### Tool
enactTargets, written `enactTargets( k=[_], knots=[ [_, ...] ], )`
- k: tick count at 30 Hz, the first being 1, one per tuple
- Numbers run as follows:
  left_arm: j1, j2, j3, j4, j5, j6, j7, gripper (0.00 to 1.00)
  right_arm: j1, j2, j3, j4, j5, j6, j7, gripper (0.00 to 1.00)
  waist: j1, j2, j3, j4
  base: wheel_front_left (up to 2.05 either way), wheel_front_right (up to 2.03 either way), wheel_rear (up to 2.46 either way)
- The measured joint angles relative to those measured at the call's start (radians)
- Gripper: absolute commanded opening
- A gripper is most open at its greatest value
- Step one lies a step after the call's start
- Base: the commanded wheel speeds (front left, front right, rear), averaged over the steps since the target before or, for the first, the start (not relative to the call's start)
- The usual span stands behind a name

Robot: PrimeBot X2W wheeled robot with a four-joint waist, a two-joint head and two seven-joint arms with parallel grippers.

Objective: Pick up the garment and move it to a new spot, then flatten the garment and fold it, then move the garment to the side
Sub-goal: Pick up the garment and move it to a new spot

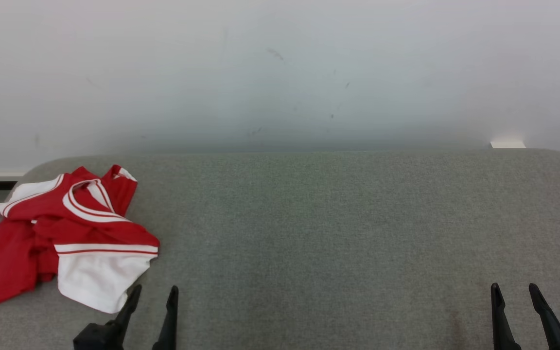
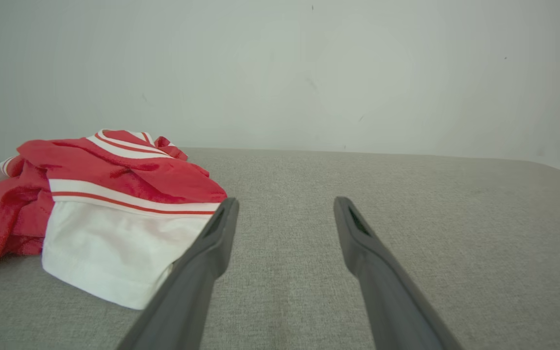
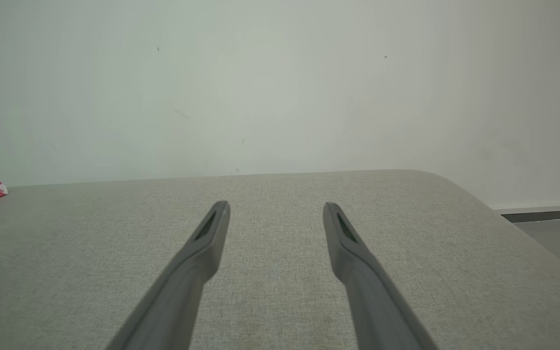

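Nearest the camera, at the lower left of the head view, the left gripper (image 1: pixel 155 288) is seen with its two dark fingers spread wide and nothing between them. The right gripper (image 1: pixel 514 287) is seen at the lower right, likewise spread wide and empty. Both are held low over the grey fabric-covered table (image 1: pixel 333 218). Just ahead of the left gripper and off to its left, the garment (image 1: pixel 66 233) is found: a crumpled red and white top, heaped at the table's left end and reaching that edge. Its nearest part is a white panel trimmed with a red stripe, and this panel lies just beside the left gripper's outer finger. Whether finger and cloth touch cannot be settled from these views. No clean long axis is offered by the heap, though it is spread roughly on a slant, from the near left corner toward the collar further back. The right gripper is well apart from the cloth, with a wide stretch of bare table between them, so the left arm is judged the nearer one for the pick-up. A short reach forward and leftward is thought to be called for. Nothing has been lifted yet. Beyond the table's far edge a plain pale wall (image 1: pixel 280 73) is seen.
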Motion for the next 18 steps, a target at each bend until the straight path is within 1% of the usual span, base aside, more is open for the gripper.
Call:
enactTargets(
  k=[5,9,13,18],
  knots=[
    [0.0,-0.001,-0.002,0.004,0.04,-0.003,-0.008,1.0,0.003,0.0,0.003,0.0,-0.021,0.0,-0.01,1.0,0.0,0.0,-0.003,0.006,0.0,0.0,0.0],
    [-0.001,-0.002,-0.006,0.008,0.055,-0.007,-0.015,1.0,0.007,0.001,0.017,-0.003,-0.033,0.0,-0.016,1.0,0.0,0.0,-0.006,0.029,0.0,0.0,0.0],
    [-0.001,-0.005,-0.008,0.011,0.057,-0.007,-0.015,1.0,0.015,0.001,0.027,-0.003,-0.027,0.0,-0.016,1.0,0.0,0.0,-0.009,0.074,0.0,0.0,0.0],
    [0.002,-0.007,-0.004,0.012,0.058,-0.007,-0.015,1.0,0.017,0.002,0.04,-0.001,-0.016,0.0,-0.016,1.0,-0.0001,0.0,-0.012,0.158,0.0,0.0,0.0]
  ],
)
